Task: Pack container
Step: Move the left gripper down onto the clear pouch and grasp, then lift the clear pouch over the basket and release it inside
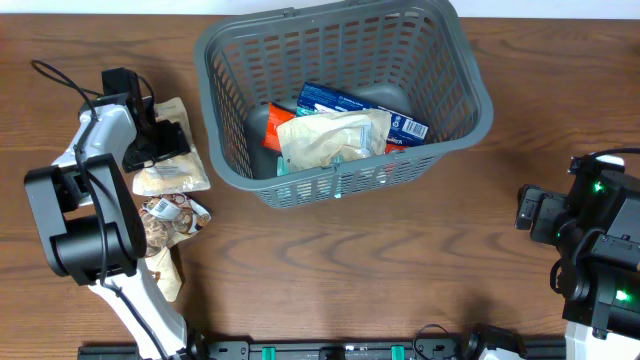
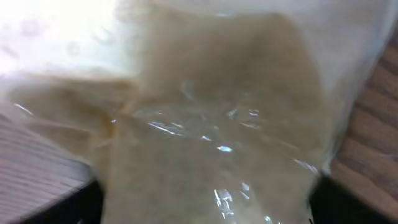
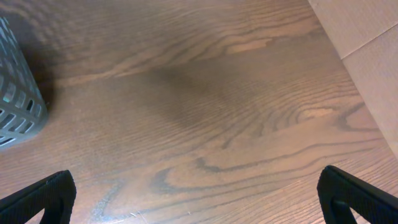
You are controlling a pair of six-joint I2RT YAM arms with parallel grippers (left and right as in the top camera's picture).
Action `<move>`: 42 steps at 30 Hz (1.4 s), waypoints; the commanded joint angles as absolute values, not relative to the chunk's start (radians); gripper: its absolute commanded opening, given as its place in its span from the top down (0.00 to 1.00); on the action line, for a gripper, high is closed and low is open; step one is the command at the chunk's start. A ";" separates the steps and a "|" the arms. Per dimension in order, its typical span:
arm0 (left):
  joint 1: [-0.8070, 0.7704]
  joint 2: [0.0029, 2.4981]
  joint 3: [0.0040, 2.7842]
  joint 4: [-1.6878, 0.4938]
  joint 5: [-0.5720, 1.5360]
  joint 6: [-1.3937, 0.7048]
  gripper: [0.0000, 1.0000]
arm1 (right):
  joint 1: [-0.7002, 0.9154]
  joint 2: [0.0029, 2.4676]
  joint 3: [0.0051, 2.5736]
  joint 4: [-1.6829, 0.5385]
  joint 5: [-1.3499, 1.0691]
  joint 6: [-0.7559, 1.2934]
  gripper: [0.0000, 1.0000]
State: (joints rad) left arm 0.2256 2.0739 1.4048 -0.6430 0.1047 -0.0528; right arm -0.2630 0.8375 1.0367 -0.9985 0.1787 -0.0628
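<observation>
The container (image 1: 474, 78), a dark grey slatted basket, stands at the top centre of the overhead view. It holds a blue pack (image 1: 352, 101), a pale clear bag (image 1: 330, 138) and a red pack (image 1: 279, 117). My left gripper (image 1: 158, 142) is down over a beige snack pack (image 1: 176, 178) left of the basket. In the left wrist view this pack (image 2: 211, 124) fills the frame, lying between my two spread fingers. My right gripper (image 3: 199, 199) is open and empty above bare wood at the right; the basket's corner (image 3: 15, 93) shows at its left.
Two more snack packs lie on the table below the left gripper: a patterned one (image 1: 172, 216) and one partly under the left arm (image 1: 166, 276). The right arm's wrist is at the right edge.
</observation>
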 commanded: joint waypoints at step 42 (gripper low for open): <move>0.197 1.398 1.649 -0.415 0.298 0.132 0.94 | -0.252 0.838 1.032 -0.995 0.175 -0.060 0.01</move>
State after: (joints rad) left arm 0.2253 1.4406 1.6398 -0.4450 0.1131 0.0925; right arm -0.2630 0.8375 1.0367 -0.9977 0.1757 -0.0628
